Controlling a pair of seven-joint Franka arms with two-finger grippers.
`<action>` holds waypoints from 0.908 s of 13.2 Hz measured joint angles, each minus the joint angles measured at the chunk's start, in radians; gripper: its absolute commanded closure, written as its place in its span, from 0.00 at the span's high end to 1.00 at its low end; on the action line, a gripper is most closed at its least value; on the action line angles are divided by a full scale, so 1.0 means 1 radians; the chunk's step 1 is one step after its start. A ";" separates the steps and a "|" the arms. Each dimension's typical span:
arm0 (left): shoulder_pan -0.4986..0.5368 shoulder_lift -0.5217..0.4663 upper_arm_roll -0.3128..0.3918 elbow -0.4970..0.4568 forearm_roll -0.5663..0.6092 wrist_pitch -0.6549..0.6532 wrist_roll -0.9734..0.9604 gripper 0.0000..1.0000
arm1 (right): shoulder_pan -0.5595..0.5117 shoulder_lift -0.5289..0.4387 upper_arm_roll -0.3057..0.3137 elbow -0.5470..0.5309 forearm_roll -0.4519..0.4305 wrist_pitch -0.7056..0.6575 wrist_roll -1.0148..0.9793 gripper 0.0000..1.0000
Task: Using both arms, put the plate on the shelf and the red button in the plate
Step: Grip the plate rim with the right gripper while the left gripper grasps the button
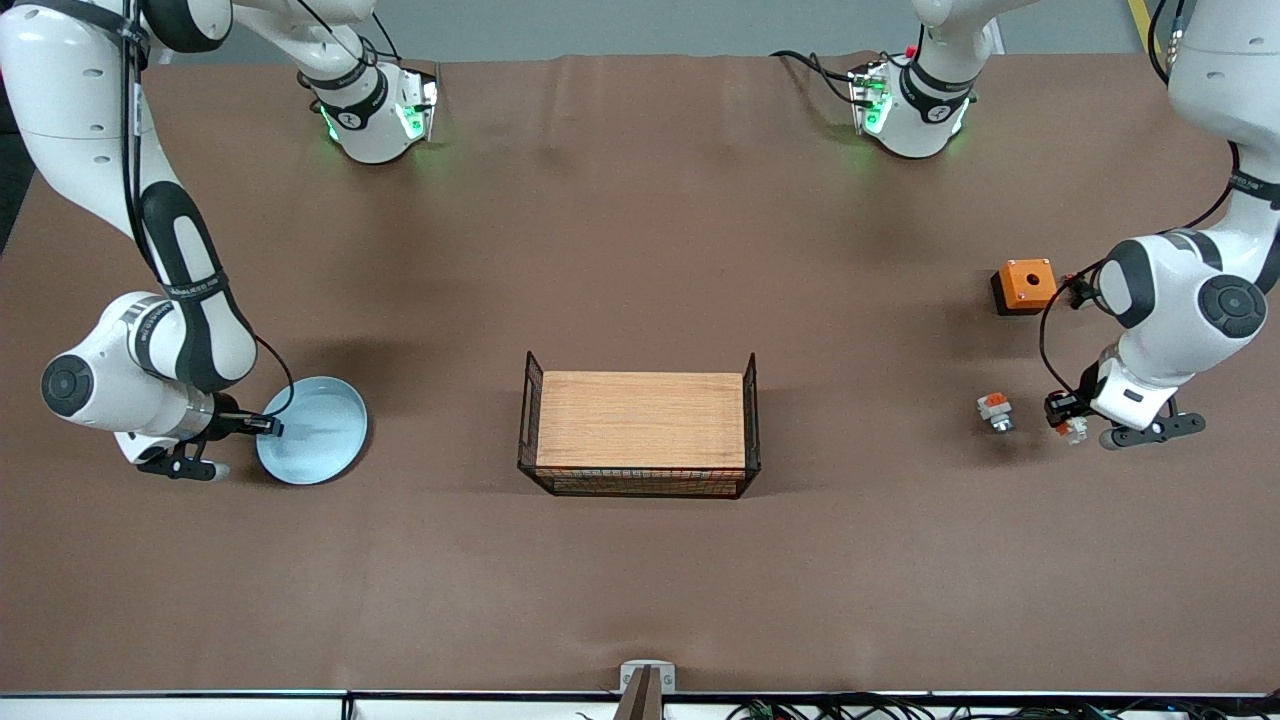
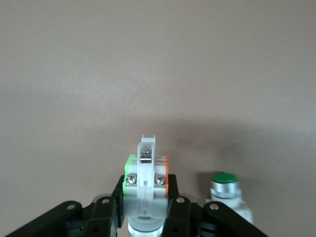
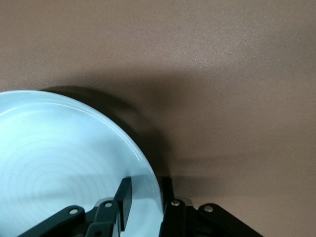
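Note:
The pale blue plate [image 1: 318, 432] lies flat on the table at the right arm's end and also shows in the right wrist view [image 3: 64, 163]. My right gripper [image 1: 268, 427] is open [image 3: 145, 186]. One finger stands inside the plate and the other outside its rim, with a gap at the inner finger. My left gripper [image 1: 1066, 418] is raised over the table at the left arm's end, shut on the red button [image 1: 1074, 430]. In the left wrist view the button [image 2: 146, 168] is a white switch part with green and orange sides, clamped between the fingers of that gripper [image 2: 146, 184].
A wire basket [image 1: 527, 420] holding a wooden board [image 1: 640, 418] stands mid-table. A short white piece with an orange top and a metal end [image 1: 995, 411] lies beside the left gripper and shows with a green cap [image 2: 224, 183]. An orange box with a hole [image 1: 1025, 284] sits farther from the front camera.

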 measured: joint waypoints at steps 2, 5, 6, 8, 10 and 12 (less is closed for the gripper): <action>0.000 -0.065 -0.031 0.004 0.000 -0.067 0.000 0.00 | 0.000 -0.001 0.000 0.003 0.000 -0.006 -0.016 0.01; -0.001 -0.156 -0.081 0.015 0.000 -0.182 -0.010 0.00 | 0.000 -0.016 0.000 0.010 0.001 -0.036 -0.047 0.01; -0.001 -0.177 -0.092 0.020 0.000 -0.214 -0.019 0.00 | 0.000 -0.019 0.000 0.014 0.001 -0.040 -0.048 0.01; -0.001 -0.207 -0.109 0.034 0.000 -0.253 -0.034 0.00 | 0.001 -0.029 0.003 0.033 0.001 -0.050 -0.049 0.01; -0.001 -0.227 -0.124 0.063 -0.003 -0.323 -0.039 0.00 | 0.009 -0.057 0.005 0.061 0.001 -0.118 -0.049 0.01; -0.001 -0.243 -0.144 0.109 -0.036 -0.403 -0.043 0.00 | 0.012 -0.093 0.005 0.102 0.002 -0.236 -0.046 0.01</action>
